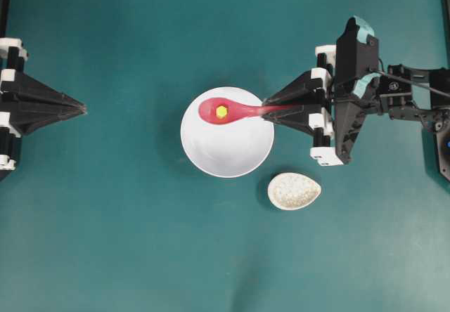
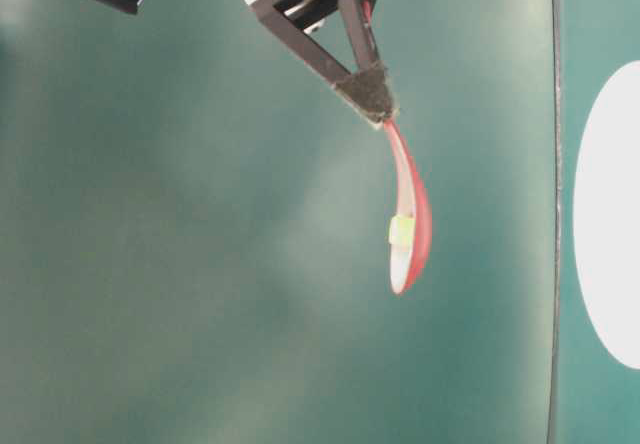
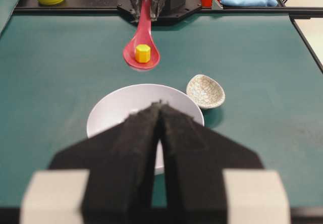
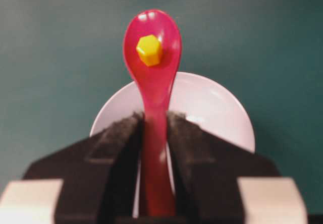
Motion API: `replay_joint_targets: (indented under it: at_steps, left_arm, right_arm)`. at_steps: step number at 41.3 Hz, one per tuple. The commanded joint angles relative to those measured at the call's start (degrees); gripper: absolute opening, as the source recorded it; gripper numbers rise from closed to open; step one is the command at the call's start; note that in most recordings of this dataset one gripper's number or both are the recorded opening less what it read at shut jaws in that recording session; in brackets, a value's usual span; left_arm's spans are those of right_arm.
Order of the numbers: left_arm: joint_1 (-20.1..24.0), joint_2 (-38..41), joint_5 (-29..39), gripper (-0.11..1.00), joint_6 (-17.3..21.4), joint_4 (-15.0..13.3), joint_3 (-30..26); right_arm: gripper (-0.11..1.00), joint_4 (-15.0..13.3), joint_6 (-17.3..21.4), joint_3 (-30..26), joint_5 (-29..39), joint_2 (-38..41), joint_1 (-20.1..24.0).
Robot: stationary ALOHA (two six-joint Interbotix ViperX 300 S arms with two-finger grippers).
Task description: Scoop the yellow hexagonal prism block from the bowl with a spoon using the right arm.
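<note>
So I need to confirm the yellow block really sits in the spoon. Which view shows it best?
The right wrist view: the yellow block sits sharp in the spoon. The left wrist view shows it smaller, the overhead view shows it tiny, and the table-level view only edge-on.

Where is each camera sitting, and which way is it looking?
Overhead: above the table, looking straight down; both arms show, with the right gripper holding the spoon over the bowl.
Table-level: low at the side, image turned; the right arm, spoon and yellow block.
Left wrist: on the left arm, facing across the bowl; its closed fingers.
Right wrist: on the right arm, looking along the spoon; its fingers.
All four share the spoon and block.
</note>
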Motion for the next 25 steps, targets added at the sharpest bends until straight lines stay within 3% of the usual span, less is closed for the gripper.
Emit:
replay_joint_targets:
  at_steps: [1,25]
  left_arm:
    - [0.0,0.35,-0.53,0.0,-0.09,0.18,-1.41]
    - [0.0,0.26,-0.35,0.0,-0.09,0.18,-1.32]
  right_arm:
    - [0.23,-0.18,-0.09,-1.23,-0.26,-1.14,-0.35]
    - [0.23,0.09,0.44,-1.58,0.09,-1.14,-1.85]
